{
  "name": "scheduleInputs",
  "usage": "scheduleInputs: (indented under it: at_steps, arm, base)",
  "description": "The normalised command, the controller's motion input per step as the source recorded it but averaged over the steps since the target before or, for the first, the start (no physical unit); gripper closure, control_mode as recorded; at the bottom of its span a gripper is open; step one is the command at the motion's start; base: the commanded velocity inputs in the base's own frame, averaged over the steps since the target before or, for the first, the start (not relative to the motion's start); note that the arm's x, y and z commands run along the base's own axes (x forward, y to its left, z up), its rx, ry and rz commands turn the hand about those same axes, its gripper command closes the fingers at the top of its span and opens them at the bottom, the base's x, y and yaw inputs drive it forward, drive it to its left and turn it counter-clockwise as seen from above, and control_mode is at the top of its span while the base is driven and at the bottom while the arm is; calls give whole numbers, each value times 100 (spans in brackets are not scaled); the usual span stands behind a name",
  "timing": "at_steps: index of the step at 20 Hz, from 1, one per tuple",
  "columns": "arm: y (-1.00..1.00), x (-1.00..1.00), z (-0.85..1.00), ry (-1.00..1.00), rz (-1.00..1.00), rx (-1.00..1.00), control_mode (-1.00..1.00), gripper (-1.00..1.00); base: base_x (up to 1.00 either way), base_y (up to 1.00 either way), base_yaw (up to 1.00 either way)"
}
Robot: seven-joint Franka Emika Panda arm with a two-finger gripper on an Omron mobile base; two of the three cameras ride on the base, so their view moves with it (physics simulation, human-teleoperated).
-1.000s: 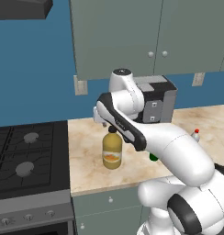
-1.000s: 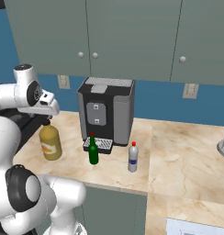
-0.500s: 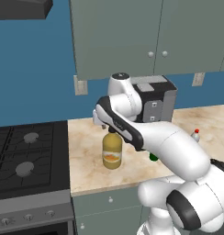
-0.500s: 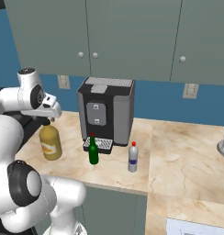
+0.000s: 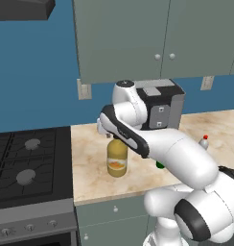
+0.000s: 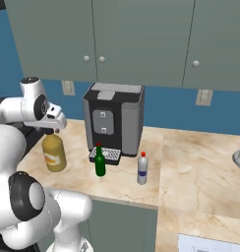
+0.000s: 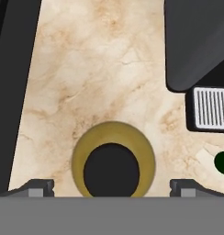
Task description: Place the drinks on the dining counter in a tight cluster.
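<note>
Amber bottle upright, directly beneath gripper, jaws spread wide

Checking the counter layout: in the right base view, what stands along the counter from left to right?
Amber-yellow bottle → dark green bottle → silver-white bottle. The coffee machine stands behind the green one.

No legible text, even on the amber bottle's blurred orange label.
</note>
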Motion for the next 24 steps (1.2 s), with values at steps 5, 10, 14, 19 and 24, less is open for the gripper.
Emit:
scheduleInputs:
  at_steps: [5,10,14,19,24]
  arm:
    - [0,1,-15,0,0,0,-100,-100]
    - [0,3,-11,0,0,0,-100,-100]
    - [0,7,-6,0,0,0,-100,-100]
    - [0,0,-4,0,0,0,-100,-100]
    - [0,0,-1,0,0,0,-100,-100]
  base:
    - [0,0,0]
    - [0,0,0]
    - [0,0,0]
    - [0,0,0]
    - [0,0,0]
